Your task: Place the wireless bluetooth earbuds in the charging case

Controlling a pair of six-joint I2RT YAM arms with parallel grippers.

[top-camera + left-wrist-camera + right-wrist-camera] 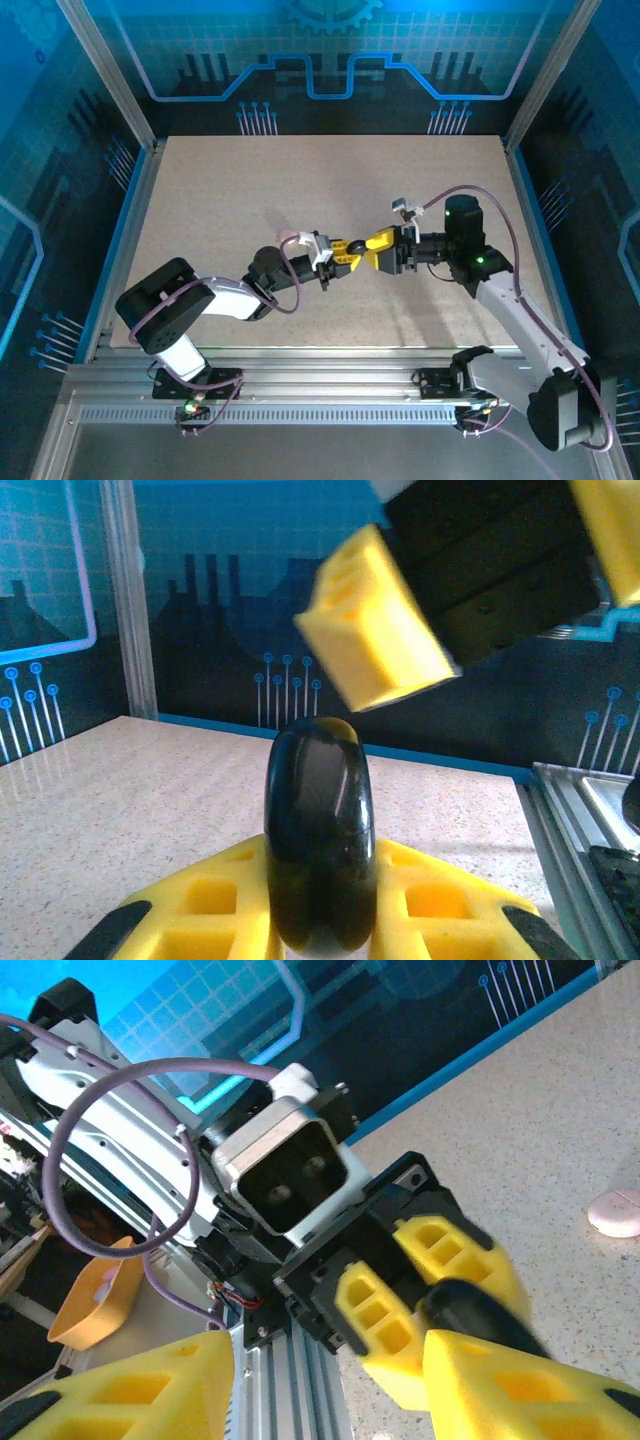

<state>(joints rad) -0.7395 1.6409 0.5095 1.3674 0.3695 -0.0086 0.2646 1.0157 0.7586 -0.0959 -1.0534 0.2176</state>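
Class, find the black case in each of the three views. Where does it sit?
Top external: black case just right of centre, where the arms meet.
Left wrist: bottom centre, standing on edge.
Right wrist: lower right of centre.
Shared landmark: the left gripper, its yellow fingers clamping the case.

Bottom of black case [320,820] cut off; right claw [480,590] blurred, cropped.

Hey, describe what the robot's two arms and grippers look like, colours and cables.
The left arm and right arm have white links, black joint housings and looping purple cables. The left gripper and right gripper have blocky yellow fingers with square cut-outs on black bodies. A green light glows on the right arm.
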